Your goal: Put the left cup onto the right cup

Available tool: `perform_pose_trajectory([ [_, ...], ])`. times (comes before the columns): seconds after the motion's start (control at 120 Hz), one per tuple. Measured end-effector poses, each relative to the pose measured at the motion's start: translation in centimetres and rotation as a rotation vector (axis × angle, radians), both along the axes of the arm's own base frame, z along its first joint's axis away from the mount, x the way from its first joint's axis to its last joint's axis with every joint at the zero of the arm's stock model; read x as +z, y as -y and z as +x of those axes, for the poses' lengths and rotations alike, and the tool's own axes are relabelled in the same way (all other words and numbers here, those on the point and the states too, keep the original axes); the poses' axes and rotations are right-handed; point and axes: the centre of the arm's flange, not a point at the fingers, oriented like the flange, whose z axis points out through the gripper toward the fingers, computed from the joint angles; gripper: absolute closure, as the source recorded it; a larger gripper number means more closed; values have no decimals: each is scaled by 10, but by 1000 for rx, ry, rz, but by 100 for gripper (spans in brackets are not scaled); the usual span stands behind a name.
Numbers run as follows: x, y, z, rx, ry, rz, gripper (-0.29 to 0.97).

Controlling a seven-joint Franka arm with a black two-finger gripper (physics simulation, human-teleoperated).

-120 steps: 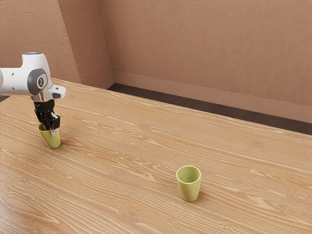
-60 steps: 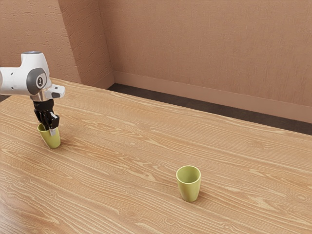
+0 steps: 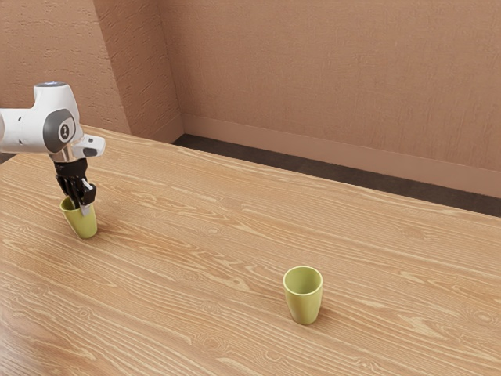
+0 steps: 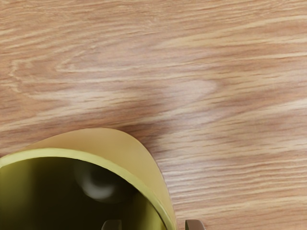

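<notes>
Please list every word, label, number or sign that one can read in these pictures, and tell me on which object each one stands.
Grey joint cap of the arm: one small pale mark on a dark disc, too small to read.
Left cup, right cup and wooden table: no text or sign on them.
So there is no text here that can be read.

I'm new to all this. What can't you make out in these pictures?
- Whether the claw really grips the left cup: too small in the exterior view, cut off at the wrist view's edge.
- The left cup's base: cut off at the wrist view's edge.
- The right cup's inside bottom: hidden by its own wall in the exterior view.
</notes>
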Motion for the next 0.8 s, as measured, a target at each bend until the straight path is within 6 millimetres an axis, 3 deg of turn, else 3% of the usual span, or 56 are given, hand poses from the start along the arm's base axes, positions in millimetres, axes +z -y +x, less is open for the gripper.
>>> perform_pose_trajectory([
  [0.8,0,5,5,-24,-1,18,77],
])
